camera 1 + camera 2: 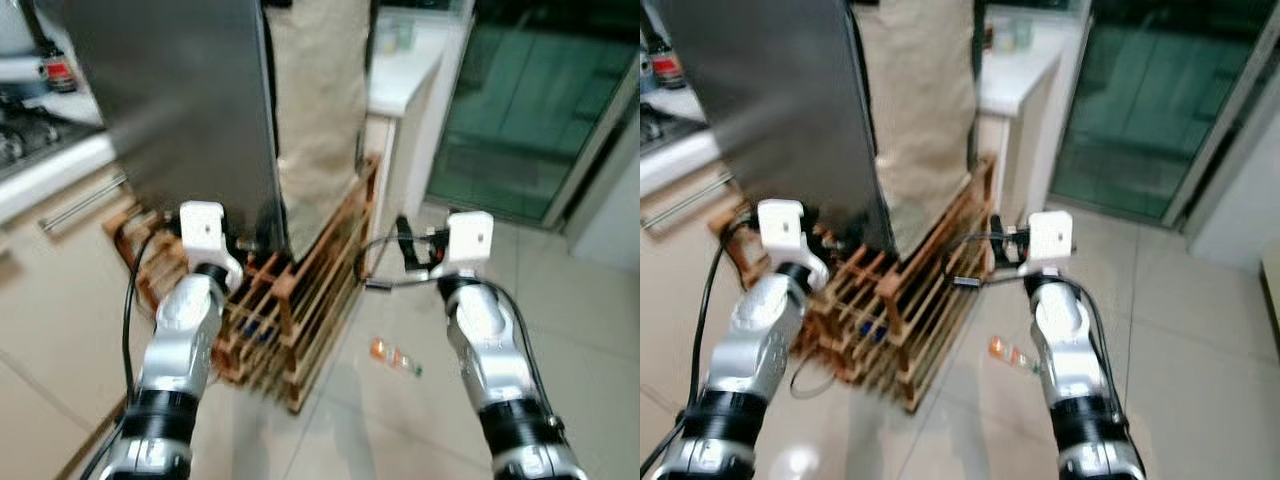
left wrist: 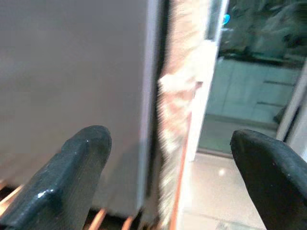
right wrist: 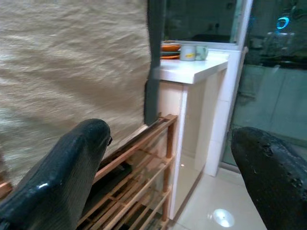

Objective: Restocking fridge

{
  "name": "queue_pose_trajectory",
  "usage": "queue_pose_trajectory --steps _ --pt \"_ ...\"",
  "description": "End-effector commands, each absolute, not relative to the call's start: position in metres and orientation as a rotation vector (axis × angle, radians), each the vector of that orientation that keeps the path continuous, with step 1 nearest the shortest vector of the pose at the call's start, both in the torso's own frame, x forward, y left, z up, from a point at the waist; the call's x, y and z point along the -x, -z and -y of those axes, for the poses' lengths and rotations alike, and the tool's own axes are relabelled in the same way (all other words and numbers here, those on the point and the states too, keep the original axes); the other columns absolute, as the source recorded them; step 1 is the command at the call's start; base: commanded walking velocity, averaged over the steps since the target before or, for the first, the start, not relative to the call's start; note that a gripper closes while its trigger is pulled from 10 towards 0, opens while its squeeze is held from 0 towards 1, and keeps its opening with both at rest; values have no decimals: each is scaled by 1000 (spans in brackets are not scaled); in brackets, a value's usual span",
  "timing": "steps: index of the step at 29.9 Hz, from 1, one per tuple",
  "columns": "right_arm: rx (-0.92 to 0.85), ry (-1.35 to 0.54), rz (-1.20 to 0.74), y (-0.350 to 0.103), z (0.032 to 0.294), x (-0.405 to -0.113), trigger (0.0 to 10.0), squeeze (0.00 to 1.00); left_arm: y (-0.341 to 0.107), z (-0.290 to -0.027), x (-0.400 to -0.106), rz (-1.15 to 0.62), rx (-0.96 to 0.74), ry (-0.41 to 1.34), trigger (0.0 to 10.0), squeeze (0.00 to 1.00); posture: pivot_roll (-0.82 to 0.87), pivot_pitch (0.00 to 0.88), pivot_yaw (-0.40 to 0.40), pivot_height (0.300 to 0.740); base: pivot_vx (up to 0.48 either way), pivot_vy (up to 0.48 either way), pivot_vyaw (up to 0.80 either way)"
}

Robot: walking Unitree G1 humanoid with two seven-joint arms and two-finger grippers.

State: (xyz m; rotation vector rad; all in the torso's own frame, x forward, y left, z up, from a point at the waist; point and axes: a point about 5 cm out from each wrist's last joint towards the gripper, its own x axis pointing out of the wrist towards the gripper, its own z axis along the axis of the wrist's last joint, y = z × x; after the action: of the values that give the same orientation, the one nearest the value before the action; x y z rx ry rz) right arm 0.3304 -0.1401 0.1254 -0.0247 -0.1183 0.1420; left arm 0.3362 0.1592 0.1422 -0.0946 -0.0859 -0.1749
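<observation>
A tall grey steel fridge [image 1: 170, 100] stands ahead on a low wooden slatted rack [image 1: 300, 310], its door side closed. My left arm [image 1: 185, 330] is raised in front of the fridge's lower corner. In the left wrist view my left gripper [image 2: 170, 141] is open with nothing between its fingers, facing the fridge's side edge. My right arm [image 1: 480, 330] is raised to the right of the rack. My right gripper [image 3: 171, 136] is open and empty too, looking at the rack's end and a white counter [image 3: 192, 72].
A beige woven cloth [image 1: 320, 110] hangs between fridge and white counter [image 1: 405, 75], which carries cups [image 3: 192, 51]. A dark glass door [image 1: 530, 110] is at the right. A small bottle with an orange label [image 1: 392, 356] lies on the tiled floor. Kitchen cabinets with a stove [image 1: 30, 140] run along the left.
</observation>
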Motion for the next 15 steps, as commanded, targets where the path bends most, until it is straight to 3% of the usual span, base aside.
queue_pose_trajectory --steps 1,15 --pt "25 -148 131 -127 139 -332 10000 0 -152 -158 -339 116 67 161 10000 0 -91 0 53 740 311 0 0" --pt "26 -151 133 -128 138 -333 10000 0 -153 -158 -340 123 67 159 10000 0 -91 0 52 740 0 0 0"
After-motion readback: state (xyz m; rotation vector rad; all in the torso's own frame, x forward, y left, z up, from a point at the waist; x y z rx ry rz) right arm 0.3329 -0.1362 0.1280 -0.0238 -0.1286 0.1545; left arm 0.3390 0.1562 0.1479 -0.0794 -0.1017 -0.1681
